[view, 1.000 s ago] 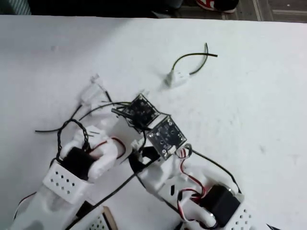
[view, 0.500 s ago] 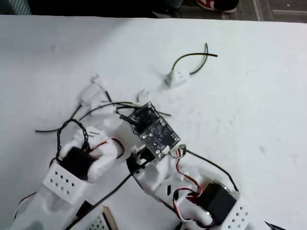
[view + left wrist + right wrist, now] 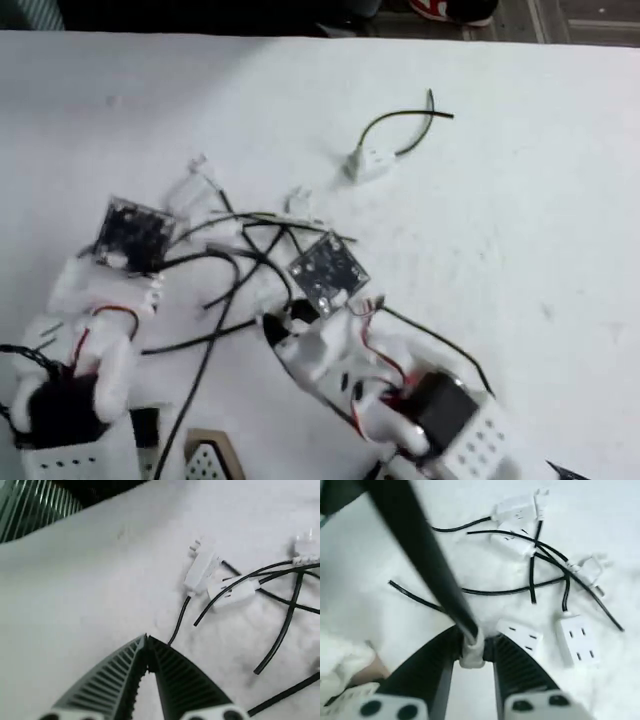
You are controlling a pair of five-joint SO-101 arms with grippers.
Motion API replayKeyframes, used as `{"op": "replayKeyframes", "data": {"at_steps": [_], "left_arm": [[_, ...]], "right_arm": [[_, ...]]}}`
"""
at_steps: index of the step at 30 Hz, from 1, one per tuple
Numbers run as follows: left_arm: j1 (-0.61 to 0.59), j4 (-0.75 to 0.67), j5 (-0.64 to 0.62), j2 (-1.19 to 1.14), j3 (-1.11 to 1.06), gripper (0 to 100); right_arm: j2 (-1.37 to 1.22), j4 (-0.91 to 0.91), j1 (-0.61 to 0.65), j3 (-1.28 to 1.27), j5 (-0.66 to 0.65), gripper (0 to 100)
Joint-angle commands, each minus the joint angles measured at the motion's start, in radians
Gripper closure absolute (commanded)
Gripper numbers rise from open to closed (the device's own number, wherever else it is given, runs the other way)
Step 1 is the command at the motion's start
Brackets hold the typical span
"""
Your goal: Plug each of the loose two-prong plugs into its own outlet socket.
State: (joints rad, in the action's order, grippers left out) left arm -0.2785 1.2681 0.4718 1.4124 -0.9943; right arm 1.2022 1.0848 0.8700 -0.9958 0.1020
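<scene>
Grips with the right pincer [image 3: 476,634] a small white two-prong plug [image 3: 470,656] on a thick black cable [image 3: 420,545], at the near edge of a tangle of thin black cables [image 3: 510,591] near the middle of the white table [image 3: 520,250], just beside a flat white outlet socket [image 3: 522,634] with a second such socket [image 3: 577,641] next to it. Holds the left pincer [image 3: 147,639] closed on nothing, ribbed fingertips touching, above bare table at the left, with a long white outlet socket lying a little farther and to the right.
</scene>
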Motion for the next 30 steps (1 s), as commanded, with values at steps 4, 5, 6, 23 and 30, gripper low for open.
{"op": "replayKeyframes", "data": {"at_steps": [4, 5, 6, 23, 30], "left_arm": [[-0.081, -0.126, -0.08, 0.165, -0.358, 98], [-0.082, -0.137, -0.086, 0.188, -0.393, 98], [-0.084, -0.14, -0.086, 0.213, -0.414, 98], [-0.239, -0.106, -0.14, 0.387, -0.466, 98], [-0.237, -0.106, -0.14, 0.387, -0.47, 98]], "right_arm": [[-0.263, -0.134, -0.081, -0.002, 0.0, 98.2], [-0.291, -0.157, -0.087, -0.002, 0.0, 98.2], [-0.314, -0.179, -0.094, -0.002, 0.0, 98.2], [-0.654, -0.418, -0.228, -0.006, 0.0, 98.2], [-0.662, -0.424, -0.228, -0.023, 0.0, 98.2]]}}
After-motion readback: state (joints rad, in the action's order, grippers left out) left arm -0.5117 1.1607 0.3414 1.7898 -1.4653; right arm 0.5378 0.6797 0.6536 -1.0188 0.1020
